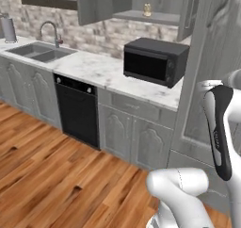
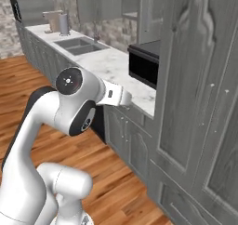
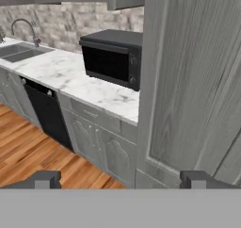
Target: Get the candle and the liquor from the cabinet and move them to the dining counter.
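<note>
- You've got one candle (image 1: pixel 147 9) on the cabinet (image 1: pixel 155 18) shelf
- one microwave (image 1: pixel 154 61)
- one sink (image 1: pixel 40 52), one faucet (image 1: pixel 51 32)
- one dishwasher (image 1: pixel 77 110)

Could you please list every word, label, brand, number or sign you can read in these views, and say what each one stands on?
No text can be read in any view.
Microwave: the panel beside its door shows no legible marks.
Candle on the shelf of the open cabinet: too small and blurred to show any label.
Dishwasher: no brand or lettering visible on its black front.
</note>
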### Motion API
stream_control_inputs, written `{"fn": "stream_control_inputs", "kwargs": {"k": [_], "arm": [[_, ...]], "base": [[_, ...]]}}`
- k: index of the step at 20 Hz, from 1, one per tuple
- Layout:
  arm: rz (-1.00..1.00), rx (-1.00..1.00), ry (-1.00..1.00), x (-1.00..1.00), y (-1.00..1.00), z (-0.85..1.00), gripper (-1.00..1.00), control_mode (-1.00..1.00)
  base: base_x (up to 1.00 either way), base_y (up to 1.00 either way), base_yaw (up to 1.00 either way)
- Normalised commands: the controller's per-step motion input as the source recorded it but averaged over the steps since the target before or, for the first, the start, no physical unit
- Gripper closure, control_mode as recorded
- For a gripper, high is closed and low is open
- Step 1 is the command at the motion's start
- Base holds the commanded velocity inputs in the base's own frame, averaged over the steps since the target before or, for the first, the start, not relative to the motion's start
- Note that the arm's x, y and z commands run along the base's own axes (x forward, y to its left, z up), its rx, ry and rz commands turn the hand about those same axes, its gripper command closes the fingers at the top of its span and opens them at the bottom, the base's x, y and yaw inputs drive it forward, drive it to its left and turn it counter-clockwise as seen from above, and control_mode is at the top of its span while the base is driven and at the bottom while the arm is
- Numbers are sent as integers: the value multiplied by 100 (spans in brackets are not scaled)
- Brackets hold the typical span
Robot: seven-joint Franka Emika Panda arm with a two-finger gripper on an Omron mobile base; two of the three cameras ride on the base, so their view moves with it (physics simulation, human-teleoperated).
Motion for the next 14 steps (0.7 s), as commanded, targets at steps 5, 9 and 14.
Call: {"fn": "stream_control_inputs", "kwargs": {"k": [5,9,14], "arm": [[0,0,0,0,0,0,-100,100],[0,0,0,0,0,0,-100,100],[0,0,0,0,0,0,-100,100]], "base": [[51,-1,24],[50,18,32],[53,31,41]]}}
